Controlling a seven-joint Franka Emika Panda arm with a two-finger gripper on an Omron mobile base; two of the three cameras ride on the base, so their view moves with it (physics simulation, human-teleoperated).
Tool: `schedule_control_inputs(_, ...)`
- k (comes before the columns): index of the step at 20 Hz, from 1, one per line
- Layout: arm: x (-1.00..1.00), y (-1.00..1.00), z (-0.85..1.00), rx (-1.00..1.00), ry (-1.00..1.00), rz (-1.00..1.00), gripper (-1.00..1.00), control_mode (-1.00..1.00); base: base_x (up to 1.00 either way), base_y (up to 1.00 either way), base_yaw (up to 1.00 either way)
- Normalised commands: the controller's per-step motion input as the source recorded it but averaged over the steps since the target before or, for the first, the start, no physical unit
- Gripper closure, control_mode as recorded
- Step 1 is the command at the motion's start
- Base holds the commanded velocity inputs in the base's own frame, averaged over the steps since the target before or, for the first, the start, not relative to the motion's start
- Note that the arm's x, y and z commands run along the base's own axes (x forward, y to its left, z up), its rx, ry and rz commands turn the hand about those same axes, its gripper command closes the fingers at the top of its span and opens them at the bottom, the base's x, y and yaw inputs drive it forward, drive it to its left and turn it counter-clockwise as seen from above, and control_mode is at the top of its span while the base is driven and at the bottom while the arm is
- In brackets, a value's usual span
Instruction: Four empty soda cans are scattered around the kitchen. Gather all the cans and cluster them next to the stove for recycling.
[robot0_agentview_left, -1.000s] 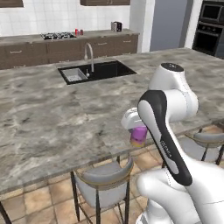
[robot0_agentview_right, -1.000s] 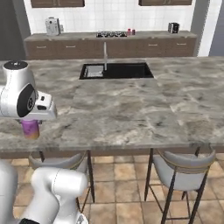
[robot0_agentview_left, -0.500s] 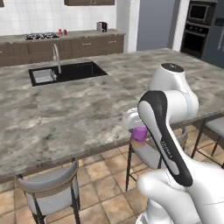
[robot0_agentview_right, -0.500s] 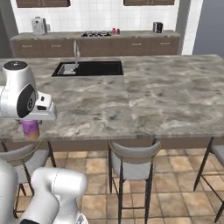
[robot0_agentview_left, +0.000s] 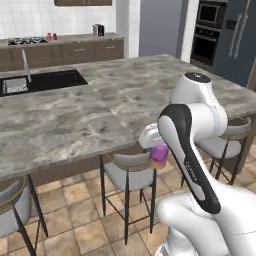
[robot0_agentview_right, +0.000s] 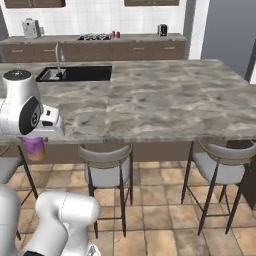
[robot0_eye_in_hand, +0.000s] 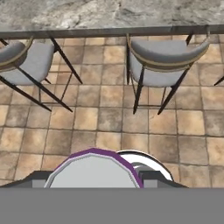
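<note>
One purple can (robot0_agentview_left: 159, 157) clamped in the pincer (robot0_agentview_left: 158, 150), side seen from base views, grey top (robot0_eye_in_hand: 92, 171) from hand view.

A big grey stone counter (robot0_agentview_left: 75, 115) has a black sink (robot0_agentview_left: 42, 81) set in it. Stools (robot0_agentview_right: 106, 170) stand on the brown tile floor (robot0_agentview_right: 160, 210).

Island counter (robot0_agentview_left: 75, 120): grey marbled, spanning the middle.
Sink (robot0_agentview_right: 75, 74): black, sunk into island, at 10 o'clock in right base view.
Stools (robot0_eye_in_hand: 164, 57): grey seats, tucked under island edge.
Wall ovens (robot0_agentview_left: 206, 30): at 1 o'clock.
Floor (robot0_agentview_right: 160, 200): tan tiles.
</note>
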Motion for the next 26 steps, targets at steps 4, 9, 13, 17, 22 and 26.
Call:
schedule_control_inputs(4, 0.00, 0.00, 0.00, 0.00, 0.00, 0.00, 1.00, 1.00, -0.20, -1.00, 0.00)
schedule_control_inputs(9, 0.00, 0.00, 0.00, 0.00, 0.00, 0.00, 1.00, 1.00, -0.15, -1.00, 0.00)
schedule_control_inputs(13, 0.00, 0.00, 0.00, 0.00, 0.00, 0.00, 1.00, 1.00, -0.19, -1.00, 0.00)
schedule_control_inputs(17, 0.00, 0.00, 0.00, 0.00, 0.00, 0.00, 1.00, 1.00, -0.18, -1.00, 0.00)
schedule_control_inputs(22, 0.00, 0.00, 0.00, 0.00, 0.00, 0.00, 1.00, 1.00, -0.08, -1.00, 0.00)
schedule_control_inputs(26, 0.00, 0.00, 0.00, 0.00, 0.00, 0.00, 1.00, 1.00, -0.04, -1.00, 0.00)
